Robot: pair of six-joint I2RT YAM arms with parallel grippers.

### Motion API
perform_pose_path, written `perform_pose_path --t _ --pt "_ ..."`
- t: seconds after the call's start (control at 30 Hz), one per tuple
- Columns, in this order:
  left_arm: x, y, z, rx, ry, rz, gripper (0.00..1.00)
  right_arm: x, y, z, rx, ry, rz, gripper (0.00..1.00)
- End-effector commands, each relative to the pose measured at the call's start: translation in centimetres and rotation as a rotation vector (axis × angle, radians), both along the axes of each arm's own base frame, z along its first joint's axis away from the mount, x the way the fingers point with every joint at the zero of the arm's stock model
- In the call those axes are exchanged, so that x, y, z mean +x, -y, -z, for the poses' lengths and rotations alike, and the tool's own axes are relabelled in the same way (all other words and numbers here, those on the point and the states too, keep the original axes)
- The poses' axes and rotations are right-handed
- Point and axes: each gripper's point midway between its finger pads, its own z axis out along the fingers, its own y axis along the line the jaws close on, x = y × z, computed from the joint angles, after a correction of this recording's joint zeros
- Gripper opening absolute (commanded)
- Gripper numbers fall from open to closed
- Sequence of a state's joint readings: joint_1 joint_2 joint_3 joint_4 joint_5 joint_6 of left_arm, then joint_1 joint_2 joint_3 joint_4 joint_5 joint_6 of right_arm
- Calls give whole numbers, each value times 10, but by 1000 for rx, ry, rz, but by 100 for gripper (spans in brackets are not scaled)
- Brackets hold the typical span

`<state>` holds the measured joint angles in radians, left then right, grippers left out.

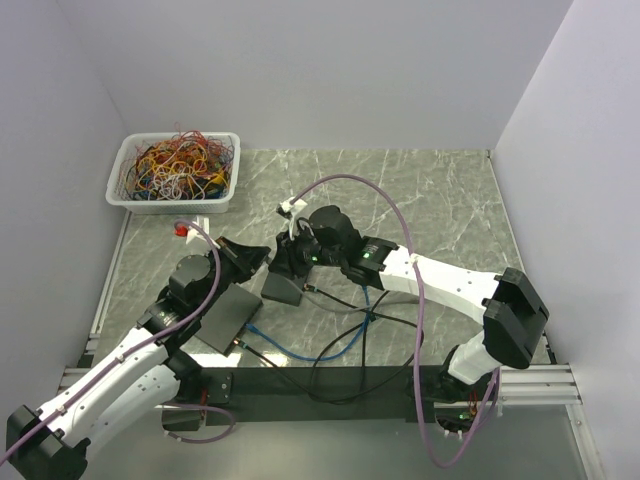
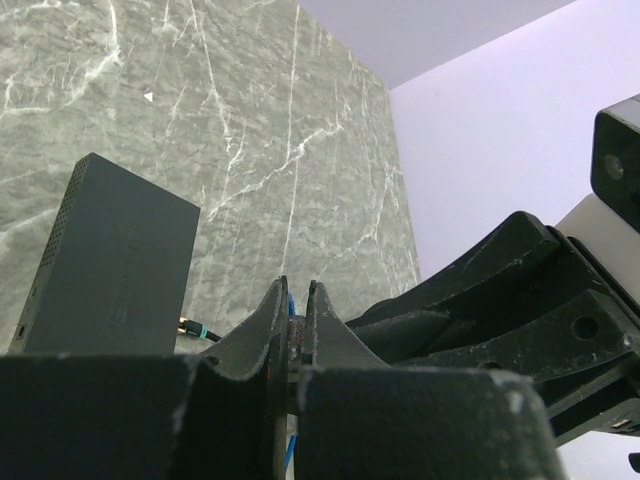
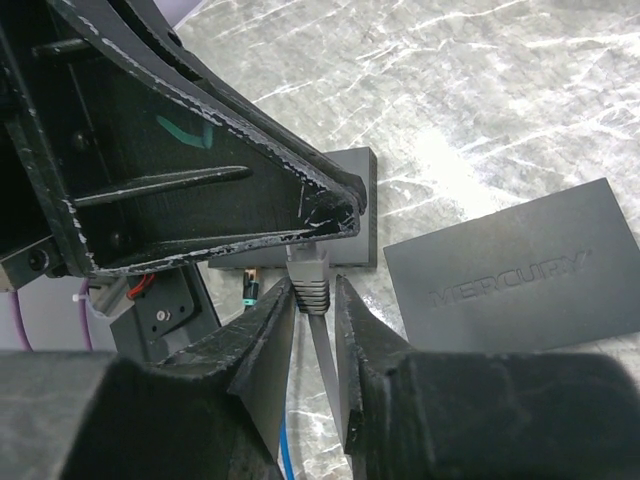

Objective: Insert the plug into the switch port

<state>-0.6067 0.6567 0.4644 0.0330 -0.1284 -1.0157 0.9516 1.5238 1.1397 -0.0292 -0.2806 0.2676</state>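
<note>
Right gripper [image 3: 316, 300] fills the bottom of its own wrist view, its fingers drawn narrow onto the ribbed grey boot of the plug [image 3: 308, 272]. The plug's nose is hidden under the tip of the left gripper [image 2: 297, 292], which is pressed shut with a sliver of blue showing in the seam; whether that is pinched cable I cannot tell. Just beyond the plug stands the switch [image 2: 110, 270], a small dark box on the marbled surface [image 3: 500, 90], with a flat box marked MERCURY [image 3: 510, 270] lying beside it; no port is visible in any view. The plug should be light and hard, with a thin latch that would likely bend or snap if squeezed. The rubbery boot is the better place to hold, just behind the body, with the nose left free. Its cable [image 3: 322, 370] looks springy and will probably tug the plug off line.
</note>
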Motion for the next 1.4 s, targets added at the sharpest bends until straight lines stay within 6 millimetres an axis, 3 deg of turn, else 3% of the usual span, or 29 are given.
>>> perform_pose_path --t 0.0,0.13,0.37,0.5,0.53,0.6,0.7,0.93,0.97,1.0,1.1,1.23,1.37 --pt "0 3 -23 -40 42 5 0 6 -7 -33 64 58 13 28" --pt "0 3 -22 -41 40 8 1 5 -7 -36 69 62 13 22" --pt "1 3 -20 -34 39 6 1 4 -6 -30 58 58 14 0" --pt "5 4 -8 48 23 16 4 6 0 -18 33 55 37 0" --pt "7 4 -10 81 33 16 8 7 2 -12 20 50 45 0" --pt "12 0 6 147 -7 -5 18 15 11 0 -26 47 102 0" --pt "20 -5 22 207 -25 -34 52 32 37 27 -118 23 213 0" --pt "41 -15 42 269 -46 -72 79 64 113 93 -361 -44 460 0" --pt "44 -18 45 274 -53 -75 81 65 119 101 -391 -56 478 0" --pt "49 -22 47 278 -54 -82 90 68 124 106 -411 -64 499 0" --pt "60 -31 62 305 -89 -97 98 70 133 123 -486 -92 535 0" --pt "72 -25 79 335 -105 -53 90 70 139 153 -597 -136 541 0" --pt "83 -14 89 353 -95 -8 84 71 136 162 -632 -151 525 0"
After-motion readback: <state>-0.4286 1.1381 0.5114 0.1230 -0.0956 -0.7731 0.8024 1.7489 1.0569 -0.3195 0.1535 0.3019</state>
